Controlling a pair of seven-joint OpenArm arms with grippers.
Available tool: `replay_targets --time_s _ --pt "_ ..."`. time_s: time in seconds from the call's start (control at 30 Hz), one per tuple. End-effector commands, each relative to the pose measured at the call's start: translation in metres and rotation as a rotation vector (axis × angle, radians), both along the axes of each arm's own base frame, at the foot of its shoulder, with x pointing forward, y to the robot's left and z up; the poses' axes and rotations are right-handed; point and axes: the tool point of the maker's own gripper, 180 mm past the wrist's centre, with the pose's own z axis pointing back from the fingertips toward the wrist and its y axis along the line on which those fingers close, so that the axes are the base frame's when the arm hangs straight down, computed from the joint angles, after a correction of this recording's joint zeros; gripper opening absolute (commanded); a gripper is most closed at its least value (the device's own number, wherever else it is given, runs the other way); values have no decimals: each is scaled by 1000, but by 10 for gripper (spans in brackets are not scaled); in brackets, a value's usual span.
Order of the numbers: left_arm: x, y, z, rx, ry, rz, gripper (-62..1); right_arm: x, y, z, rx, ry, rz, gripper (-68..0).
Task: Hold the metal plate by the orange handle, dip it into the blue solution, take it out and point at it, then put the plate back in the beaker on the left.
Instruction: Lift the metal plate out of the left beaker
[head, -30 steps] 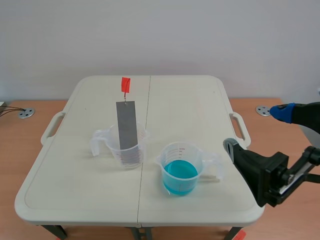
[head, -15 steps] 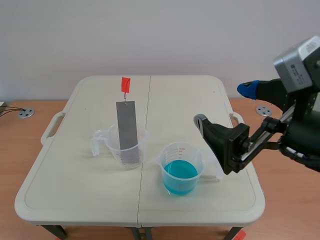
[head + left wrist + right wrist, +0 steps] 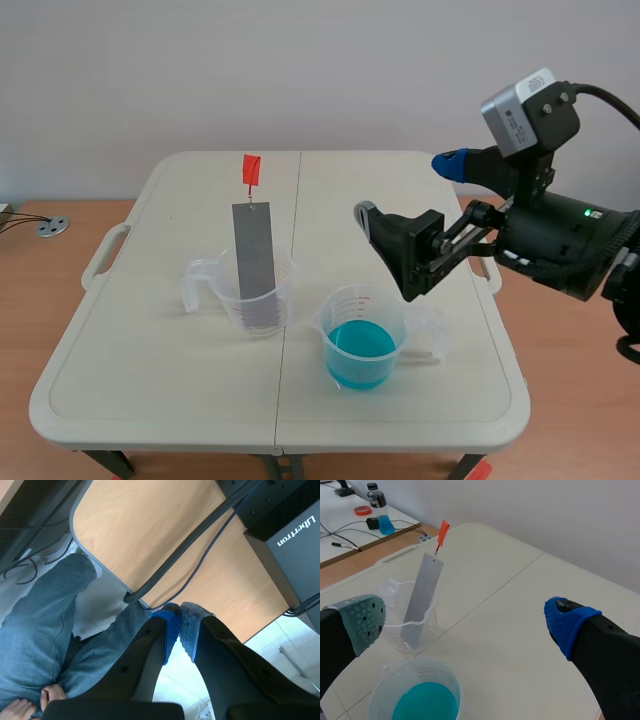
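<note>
Cream folding table [image 3: 130,390] against a plain pale wall. Right pincer [image 3: 408,190] held above the table, fingers wide apart, nothing between them: grey-green pad [image 3: 365,620] on one finger, blue pad [image 3: 565,622] on the other. Ahead of it and lower stands a clear beaker [image 3: 392,635] with the metal plate [image 3: 422,597] in it, the plate leaning on the rim and rising well above it. Orange handle [image 3: 442,532] at the plate's upper end, untouched. Closer to the pincer, below the grey-green pad's side, a second clear beaker [image 3: 380,697] holds the blue solution [image 3: 425,707]. The two beakers sit near each other, not touching. Left pincer [image 3: 181,630] off the table, pads pressed together on nothing. Beyond it a wooden panel [image 3: 165,525], dark cables [image 3: 200,535], a black box [image 3: 290,530], and a person's leg in blue jeans [image 3: 40,630]
</note>
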Motion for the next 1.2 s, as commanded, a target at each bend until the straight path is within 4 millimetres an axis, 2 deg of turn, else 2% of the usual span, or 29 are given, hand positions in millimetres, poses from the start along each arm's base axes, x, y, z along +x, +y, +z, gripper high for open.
replay_targets --time_s 0.0,0.77,1.17 --pt "-2 -1 2 -4 4 3 -575 6 7 14 34 -33 17 -12" --pt "-2 -1 2 -4 4 3 -575 69 72 -2 81 69 103 -12" --pt "-2 -1 2 -4 5 3 -575 88 120 -10 63 153 178 -12"
